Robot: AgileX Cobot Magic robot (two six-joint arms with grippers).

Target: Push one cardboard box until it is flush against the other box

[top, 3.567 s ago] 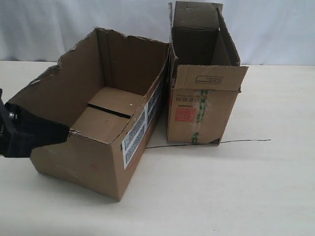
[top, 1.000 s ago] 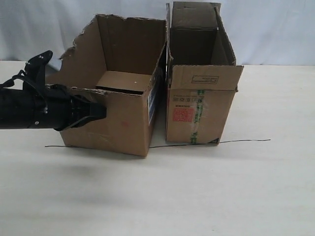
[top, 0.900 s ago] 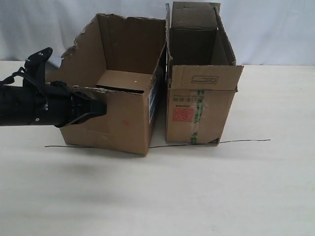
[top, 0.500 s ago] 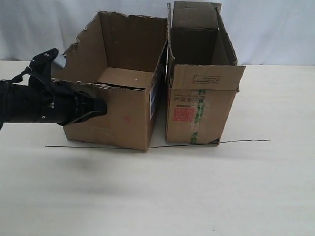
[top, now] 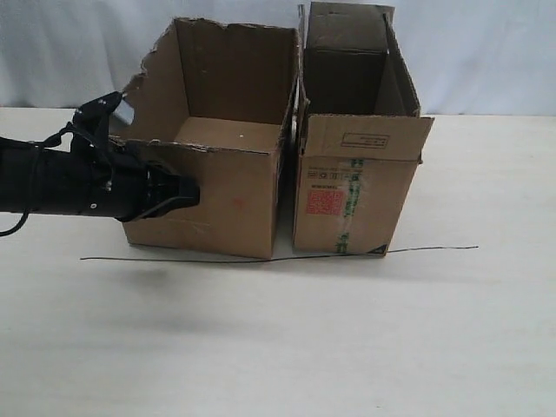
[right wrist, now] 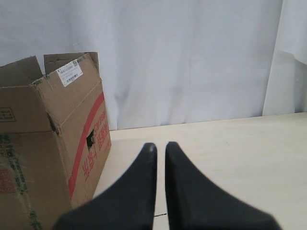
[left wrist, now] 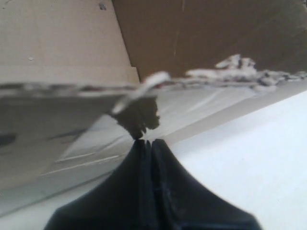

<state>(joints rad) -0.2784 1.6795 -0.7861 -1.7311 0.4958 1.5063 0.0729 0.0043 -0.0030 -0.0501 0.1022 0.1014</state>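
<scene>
The wide box (top: pixel 217 204) is sitting upright on the table (top: pixel 347 347), left of centre in the exterior view, its open, ragged top facing up. Its plain front face is squaring up to the camera, its bottom edge lying along a thin black line (top: pixel 417 250) on the table. Its long axis seems to be running away from the camera, parallel to the tall box (top: pixel 356 195) on its right. The two are standing side by side, with a thin dark gap showing between their front edges. Whether they are touching farther back I cannot tell.

My left gripper (top: pixel 187 195) is reaching in from the left, slanting down toward the table, its tip lying in front of the wide box's front face near the left corner. In the left wrist view my fingers (left wrist: pixel 158 158) are pressing together with nothing between them, the tips meeting a torn scrap of cardboard on the box's edge (the view is blurred this close).

My right gripper (right wrist: pixel 160 148) is hanging well clear, in front of the tall box and to its right. Its fingers are sitting almost together with only a thin slit between them, holding nothing.
</scene>
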